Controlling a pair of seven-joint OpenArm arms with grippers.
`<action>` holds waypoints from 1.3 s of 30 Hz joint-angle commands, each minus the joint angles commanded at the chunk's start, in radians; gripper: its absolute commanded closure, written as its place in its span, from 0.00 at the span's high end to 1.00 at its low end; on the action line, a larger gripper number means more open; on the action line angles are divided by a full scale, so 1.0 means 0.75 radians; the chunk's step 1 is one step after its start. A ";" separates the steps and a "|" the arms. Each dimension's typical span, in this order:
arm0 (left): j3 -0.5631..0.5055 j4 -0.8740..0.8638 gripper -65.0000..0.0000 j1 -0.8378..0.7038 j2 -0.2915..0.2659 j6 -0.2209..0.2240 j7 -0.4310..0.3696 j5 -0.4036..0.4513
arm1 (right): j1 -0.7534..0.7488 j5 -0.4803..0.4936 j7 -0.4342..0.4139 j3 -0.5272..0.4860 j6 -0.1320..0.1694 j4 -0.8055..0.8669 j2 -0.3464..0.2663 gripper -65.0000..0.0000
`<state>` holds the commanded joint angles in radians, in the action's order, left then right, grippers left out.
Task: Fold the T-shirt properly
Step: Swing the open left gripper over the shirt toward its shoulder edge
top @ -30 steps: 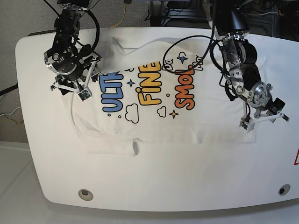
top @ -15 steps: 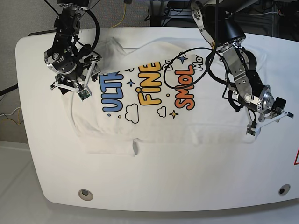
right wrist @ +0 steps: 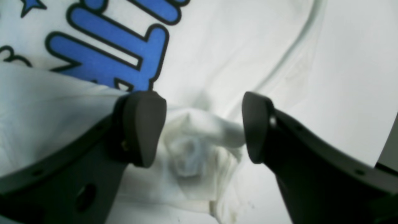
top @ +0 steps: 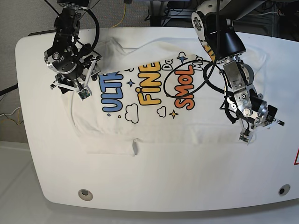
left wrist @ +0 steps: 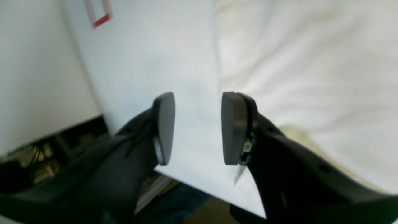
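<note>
The white T-shirt (top: 140, 128) lies spread print-up across the table, with "ULTRA", "FINE" and "SMOL" showing. At its left side my right gripper (top: 70, 91) hovers open; in the right wrist view the right gripper (right wrist: 199, 130) straddles a bunched fold of cloth (right wrist: 192, 146) below the blue letters (right wrist: 108, 56). My left gripper (top: 259, 130) is open at the shirt's lower right corner. In the left wrist view the left gripper (left wrist: 197, 127) has bare table between its fingers, and the T-shirt (left wrist: 311, 62) edge runs just right of them.
The white table (top: 163, 186) has two round holes near its front edge (top: 85, 194) (top: 281, 190) and a red mark (top: 295, 158) at the right edge. A black cable loop (top: 184, 79) hangs over the print. The table's near edge (left wrist: 202, 183) shows below the left gripper.
My left arm has swung down and inward along the shirt's right side, its wrist turning, and its cable loop has slid down over the print. The right arm has barely moved.
</note>
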<state>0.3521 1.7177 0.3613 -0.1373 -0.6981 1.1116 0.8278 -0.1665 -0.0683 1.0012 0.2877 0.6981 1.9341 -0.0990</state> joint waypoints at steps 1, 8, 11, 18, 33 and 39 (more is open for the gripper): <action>0.000 0.006 0.35 0.004 0.000 0.000 -0.025 -0.006 | 0.000 0.000 0.000 0.000 0.000 0.000 0.000 0.61; 0.002 0.074 0.34 0.000 -0.023 0.000 -0.260 -0.123 | 0.000 0.002 0.000 -0.002 0.000 0.000 0.002 0.61; 0.002 0.102 0.34 -0.033 -0.026 0.000 -0.387 -0.190 | -0.008 0.002 0.000 -0.002 0.000 0.000 0.002 0.61; 0.002 0.104 0.34 -0.149 -0.026 0.000 -0.667 -0.360 | -0.018 0.002 0.000 -0.002 0.000 0.000 0.002 0.61; 0.057 0.117 0.34 -0.323 -0.026 0.103 -0.886 -0.685 | -0.018 0.002 0.000 0.002 0.000 0.000 0.002 0.61; 0.137 0.151 0.34 -0.315 -0.026 0.240 -0.886 -0.739 | -0.018 0.002 0.000 0.002 0.000 0.000 0.002 0.61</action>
<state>0.4549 1.8313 0.1250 -0.1571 -0.5178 0.4473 0.2739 -0.1803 -0.0667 1.0012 0.2892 0.6981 1.9341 -0.0974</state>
